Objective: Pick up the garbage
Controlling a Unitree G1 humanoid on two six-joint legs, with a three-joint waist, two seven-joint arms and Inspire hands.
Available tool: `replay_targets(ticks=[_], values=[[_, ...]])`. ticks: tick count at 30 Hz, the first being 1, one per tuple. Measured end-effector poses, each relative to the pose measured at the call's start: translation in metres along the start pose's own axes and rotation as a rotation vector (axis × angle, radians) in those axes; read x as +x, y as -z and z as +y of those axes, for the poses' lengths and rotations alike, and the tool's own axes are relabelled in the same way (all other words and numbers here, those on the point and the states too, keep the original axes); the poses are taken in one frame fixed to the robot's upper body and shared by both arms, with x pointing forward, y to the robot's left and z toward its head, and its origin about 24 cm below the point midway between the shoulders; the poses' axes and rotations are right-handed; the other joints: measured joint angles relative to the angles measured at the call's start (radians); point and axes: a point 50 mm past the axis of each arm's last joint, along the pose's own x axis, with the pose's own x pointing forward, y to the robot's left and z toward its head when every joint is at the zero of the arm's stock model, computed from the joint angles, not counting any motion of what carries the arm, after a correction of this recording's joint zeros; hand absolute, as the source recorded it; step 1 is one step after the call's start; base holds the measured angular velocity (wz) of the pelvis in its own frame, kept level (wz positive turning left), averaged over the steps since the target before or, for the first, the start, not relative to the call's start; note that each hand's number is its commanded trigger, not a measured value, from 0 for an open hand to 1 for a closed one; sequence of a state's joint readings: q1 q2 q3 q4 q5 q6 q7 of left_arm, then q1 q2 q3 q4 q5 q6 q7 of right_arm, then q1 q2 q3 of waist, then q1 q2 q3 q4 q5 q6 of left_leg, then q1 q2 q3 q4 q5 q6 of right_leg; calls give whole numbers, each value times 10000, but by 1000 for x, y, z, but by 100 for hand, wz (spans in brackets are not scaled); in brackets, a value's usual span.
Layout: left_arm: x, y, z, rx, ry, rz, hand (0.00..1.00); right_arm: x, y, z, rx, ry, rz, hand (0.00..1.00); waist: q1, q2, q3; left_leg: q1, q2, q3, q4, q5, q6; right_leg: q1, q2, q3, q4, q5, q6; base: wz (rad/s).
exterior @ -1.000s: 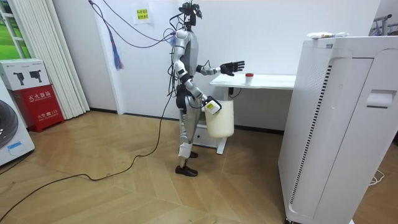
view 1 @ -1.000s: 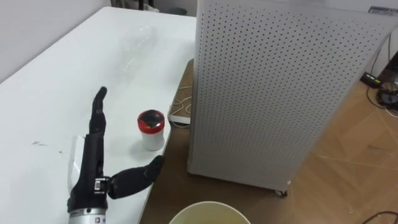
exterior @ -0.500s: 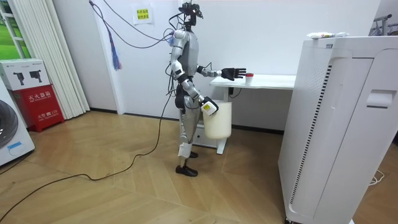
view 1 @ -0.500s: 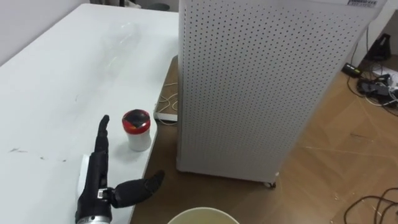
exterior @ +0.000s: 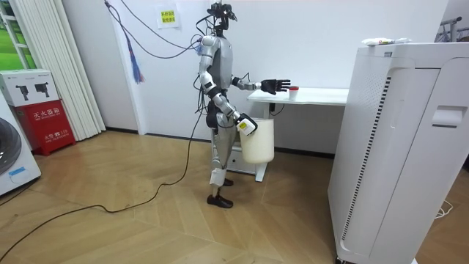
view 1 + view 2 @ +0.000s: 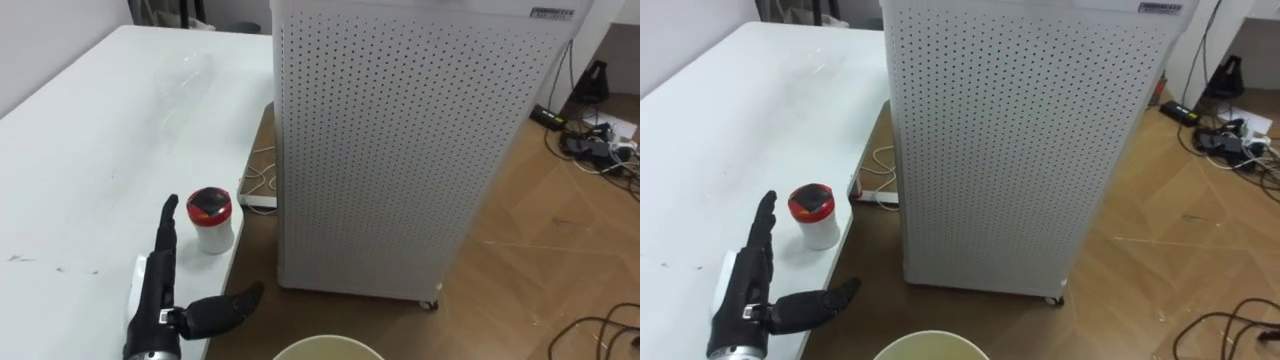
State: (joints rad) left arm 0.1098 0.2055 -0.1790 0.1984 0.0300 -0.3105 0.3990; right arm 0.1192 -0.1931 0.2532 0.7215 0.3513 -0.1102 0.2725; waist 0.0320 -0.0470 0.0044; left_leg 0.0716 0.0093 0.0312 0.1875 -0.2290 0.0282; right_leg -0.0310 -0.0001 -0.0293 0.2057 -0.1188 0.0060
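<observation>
The small jar [image 6: 211, 221] with a red lid stood upright near the table [image 6: 80, 170] edge. The left hand [image 6: 160, 296] was just beside it, fingers straight, thumb spread, holding nothing. The right hand [image 5: 245, 125] was holding the bucket [image 5: 259, 141]. The jar was judged light, rigid and smooth-sided, best taken round the white body below the lid.

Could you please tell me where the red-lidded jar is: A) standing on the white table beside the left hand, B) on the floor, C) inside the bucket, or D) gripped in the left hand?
A: the jar stands upright on the table beside the open left hand.
</observation>
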Motion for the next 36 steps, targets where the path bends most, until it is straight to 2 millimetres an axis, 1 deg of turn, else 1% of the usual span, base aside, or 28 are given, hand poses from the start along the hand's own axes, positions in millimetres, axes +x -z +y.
replay_targets(ticks=[4,7,9,11,13,15,17,20,24,32,33,34,35,36], values=[[0,0,0,-7,-40,6,0,-1,3,0,-31,-6,114,100,-25,1,3,28,9,-2,-54,-3,-4,21,15,-17,-2,3,-4,0],[2,0,2,-487,-442,155,0,-5,9,0,57,33,267,100,-87,13,16,4,9,-3,-81,-3,-4,26,25,-16,-10,3,-4,0],[7,1,4,-1032,-946,374,0,-6,11,0,72,76,332,100,-153,43,50,14,7,0,-134,-2,-3,14,22,-14,-13,2,-4,0],[11,2,6,-1305,-1298,537,0,-6,12,-1,60,94,339,100,-175,57,61,31,14,43,-167,-2,-3,-10,33,5,-18,2,-3,-6],[16,3,8,-1275,-1590,572,0,-6,11,-1,60,126,335,100,-187,62,68,57,25,95,-184,-2,-2,-55,43,22,-24,2,-4,-8],[24,2,10,-1452,-1914,620,0,-6,11,-1,42,203,333,100,-227,112,105,73,25,159,-185,-1,-1,-59,53,115,-40,2,-3,-9],[30,0,10,-1584,-2034,595,0,-6,11,-1,45,222,334,100,-247,139,125,88,25,211,-191,-1,-1,-62,60,179,-47,2,-3,-11],[35,-1,9,-1738,-2142,632,0,-5,12,1,86,183,329,100,-297,147,130,108,28,246,-194,-1,-1,-76,76,261,-49,2,-3,-8],[35,2,5,-1766,-2171,838,0,-5,13,1,130,172,432,100,-329,142,132,106,46,397,-200,-1,-2,-108,86,296,-44,2,-3,-5],[35,7,5,-1643,-2153,1307,0,-5,16,3,228,117,746,100,-412,133,132,98,95,413,-229,-19,-18,-132,134,257,-22,15,-24,-1],[34,7,4,-1624,-2142,1374,3,-5,15,3,217,100,733,100,-436,133,131,98,109,405,-227,-22,-24,-130,143,239,-22,19,-30,0],[34,8,4,-1612,-2135,1413,85,-4,14,4,187,79,728,100,-463,134,131,98,113,396,-225,-23,-26,-129,148,236,-21,20,-32,0],[34,10,3,-1572,-2112,1514,100,-4,12,5,119,13,695,100,-537,145,131,101,124,387,-213,-26,-30,-118,158,246,-22,24,-39,0],[34,12,1,-1512,-2058,1666,100,-3,11,6,85,-50,655,100,-554,152,128,111,131,389,-192,-26,-31,-106,168,264,-22,28,-46,0]])
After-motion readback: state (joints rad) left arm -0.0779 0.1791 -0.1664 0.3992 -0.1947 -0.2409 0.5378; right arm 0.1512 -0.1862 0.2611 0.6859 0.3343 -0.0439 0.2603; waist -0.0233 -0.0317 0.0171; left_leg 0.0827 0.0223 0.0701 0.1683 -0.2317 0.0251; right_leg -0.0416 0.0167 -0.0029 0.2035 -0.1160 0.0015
